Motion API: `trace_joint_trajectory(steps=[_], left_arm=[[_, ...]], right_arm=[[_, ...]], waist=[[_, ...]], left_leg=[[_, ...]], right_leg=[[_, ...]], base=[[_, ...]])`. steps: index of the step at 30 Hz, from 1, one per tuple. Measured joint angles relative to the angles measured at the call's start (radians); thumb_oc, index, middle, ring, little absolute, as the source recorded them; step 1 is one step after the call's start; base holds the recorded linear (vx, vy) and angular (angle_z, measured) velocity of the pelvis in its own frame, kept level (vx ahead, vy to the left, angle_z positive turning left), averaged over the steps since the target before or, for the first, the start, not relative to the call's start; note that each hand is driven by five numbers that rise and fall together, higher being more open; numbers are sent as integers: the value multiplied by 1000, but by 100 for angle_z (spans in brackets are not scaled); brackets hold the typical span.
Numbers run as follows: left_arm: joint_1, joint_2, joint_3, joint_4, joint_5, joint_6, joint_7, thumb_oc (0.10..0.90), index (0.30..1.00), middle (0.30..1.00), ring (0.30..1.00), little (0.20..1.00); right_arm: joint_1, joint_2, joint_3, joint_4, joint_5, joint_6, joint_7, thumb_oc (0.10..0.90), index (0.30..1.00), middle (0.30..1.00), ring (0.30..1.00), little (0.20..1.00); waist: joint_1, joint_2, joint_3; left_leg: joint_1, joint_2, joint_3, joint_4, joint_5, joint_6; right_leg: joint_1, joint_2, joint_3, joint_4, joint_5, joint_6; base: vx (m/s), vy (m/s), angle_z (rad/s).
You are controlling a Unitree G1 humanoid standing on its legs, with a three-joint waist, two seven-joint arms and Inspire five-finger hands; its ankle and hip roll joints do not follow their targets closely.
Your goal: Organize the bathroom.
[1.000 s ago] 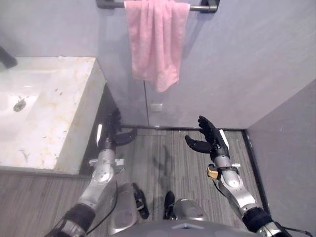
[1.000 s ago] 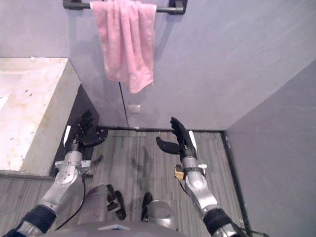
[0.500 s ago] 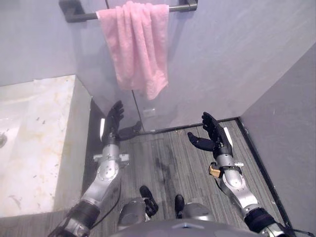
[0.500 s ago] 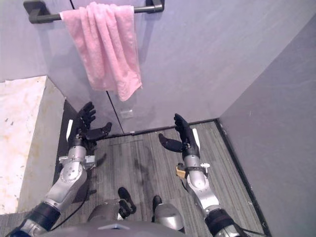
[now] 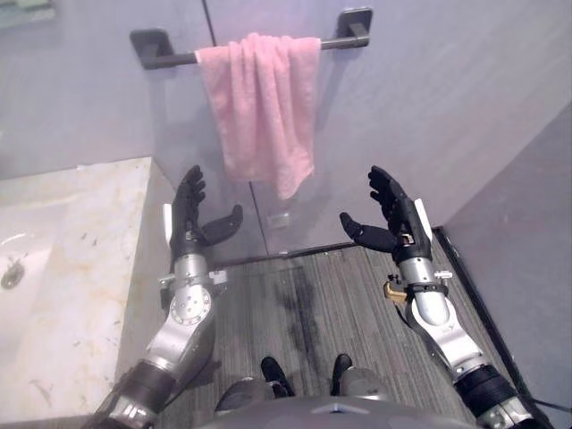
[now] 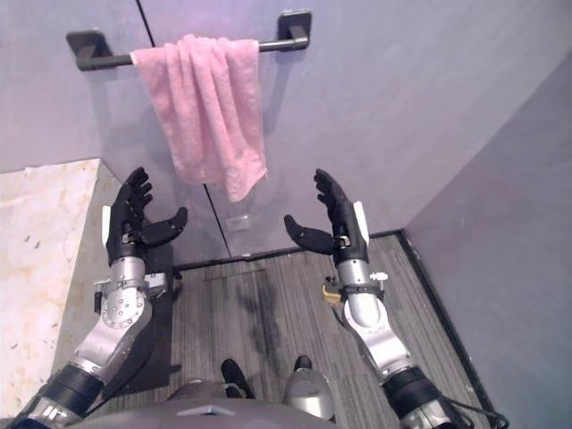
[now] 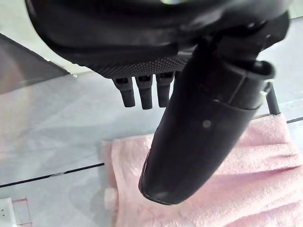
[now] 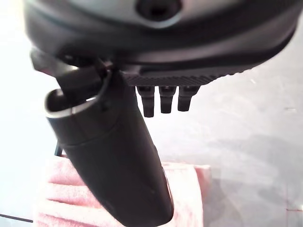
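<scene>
1. A soft pink terry towel is seen draped in loose folds over a dark, straight metal rail fixed to the smooth grey wall.
2. The left hand is held raised below the towel's left edge, its fingers straight and released, nothing grasped.
3. The right hand is held raised below and right of the towel, fingers spread and released, nothing grasped.
4. A mottled white stone surface with a sink basin is seen at the left.
5. Grey striped floor is seen between the arms.
</scene>
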Motion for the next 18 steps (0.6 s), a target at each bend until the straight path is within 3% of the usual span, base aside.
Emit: trace_joint_trajectory(steps=[5,9,18], left_arm=[[2,-3,2,-8,-1,1,3,800,900,900,900,900],[-5,-3,21,-26,-2,6,-8,800,900,900,900,900],[-179,6,42,-24,-5,58,-10,800,900,900,900,900]], right_arm=[[-107,-7,-54,0,1,22,-8,800,900,900,900,900],[-157,-13,-69,0,3,49,-2,800,900,900,900,900],[-311,-20,-67,65,47,108,28,800,900,900,900,900]], waist=[[30,1,-10],[28,0,-12],[22,-28,-32]], left_leg=[[-9,4,-37,-8,9,-1],[-12,0,-57,-10,10,1],[-11,-12,-74,-22,19,12]], right_leg=[[28,24,-34,-46,9,-17],[34,26,-33,-48,8,-18],[46,20,-29,-60,7,-16]], base=[[123,-52,21],[108,-36,16],[59,-13,7]])
